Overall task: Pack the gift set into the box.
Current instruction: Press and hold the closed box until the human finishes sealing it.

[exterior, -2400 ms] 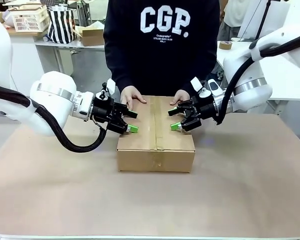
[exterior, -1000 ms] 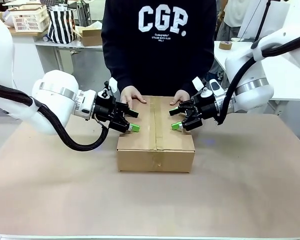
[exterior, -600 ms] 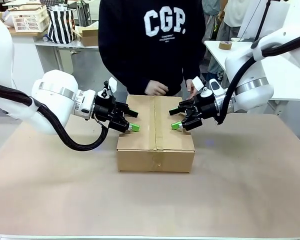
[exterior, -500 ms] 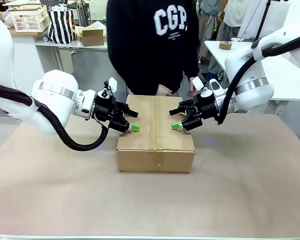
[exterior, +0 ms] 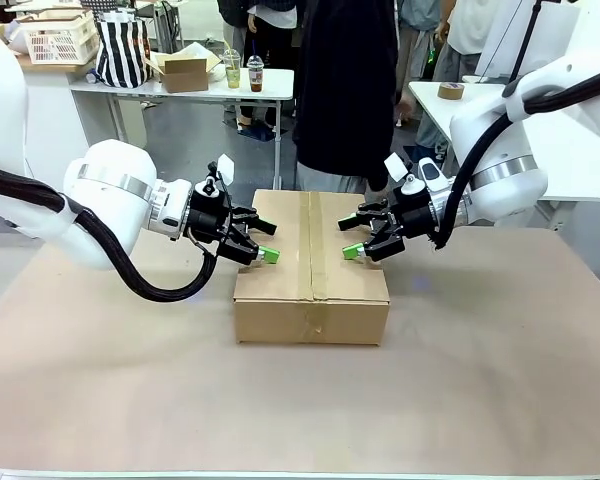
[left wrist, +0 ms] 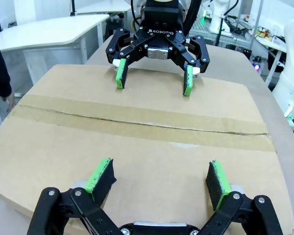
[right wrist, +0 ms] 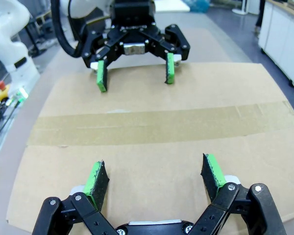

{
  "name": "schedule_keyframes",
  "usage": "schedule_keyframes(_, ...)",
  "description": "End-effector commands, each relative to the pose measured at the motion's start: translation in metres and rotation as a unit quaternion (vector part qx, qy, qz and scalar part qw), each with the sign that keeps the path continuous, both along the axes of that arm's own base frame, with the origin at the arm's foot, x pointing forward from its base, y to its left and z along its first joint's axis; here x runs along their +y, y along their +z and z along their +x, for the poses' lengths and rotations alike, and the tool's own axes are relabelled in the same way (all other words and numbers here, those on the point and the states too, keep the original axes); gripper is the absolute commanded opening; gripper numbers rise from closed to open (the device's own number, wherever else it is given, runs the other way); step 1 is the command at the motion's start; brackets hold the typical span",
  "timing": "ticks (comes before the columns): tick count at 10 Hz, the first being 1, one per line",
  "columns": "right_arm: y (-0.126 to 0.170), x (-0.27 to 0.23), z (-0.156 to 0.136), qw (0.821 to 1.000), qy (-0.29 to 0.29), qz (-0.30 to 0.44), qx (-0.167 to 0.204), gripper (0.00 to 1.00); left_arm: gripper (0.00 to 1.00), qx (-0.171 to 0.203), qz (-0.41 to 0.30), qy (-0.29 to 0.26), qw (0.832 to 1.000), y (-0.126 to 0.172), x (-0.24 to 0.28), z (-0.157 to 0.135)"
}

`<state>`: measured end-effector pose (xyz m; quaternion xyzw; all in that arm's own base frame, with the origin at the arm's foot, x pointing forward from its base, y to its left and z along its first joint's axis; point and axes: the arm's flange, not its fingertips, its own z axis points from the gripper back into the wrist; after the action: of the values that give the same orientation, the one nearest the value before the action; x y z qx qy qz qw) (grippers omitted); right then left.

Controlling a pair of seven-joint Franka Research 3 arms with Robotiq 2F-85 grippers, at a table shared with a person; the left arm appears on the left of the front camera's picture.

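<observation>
The left gripper (exterior: 265, 243) and the right gripper (exterior: 348, 238) hang open over the box (exterior: 311, 300).
We see the 2 grippers facing each other, fingers spread wide, holding nothing. The box sits shut right under them, and its brown tape (exterior: 311, 250) runs between them. We cannot tell if the green pads (left wrist: 102, 175) touch the top. A person (exterior: 345, 90) stands past both grippers.

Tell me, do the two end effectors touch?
Apart. Front view: left end effector and right end effector hang over opposite sides of the box, taped seam between them.
</observation>
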<state>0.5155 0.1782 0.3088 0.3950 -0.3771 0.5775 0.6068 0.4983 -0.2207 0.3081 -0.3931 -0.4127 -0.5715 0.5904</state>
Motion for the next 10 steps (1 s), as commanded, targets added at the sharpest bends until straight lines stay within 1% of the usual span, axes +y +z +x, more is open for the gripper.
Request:
schedule_keyframes(1, -0.0025, -0.0002, -0.0006, 1.0, -0.002, -0.005, 0.0, 1.0, 1.0, -0.005, 0.001, -0.003, 1.0, -0.0038, 0.0008, -0.0013)
schedule_keyframes(10, -0.0025, -0.0002, -0.0006, 1.0, -0.002, -0.005, 0.0, 1.0, 1.0, -0.005, 0.001, -0.003, 1.0, -0.0038, 0.0008, -0.0013)
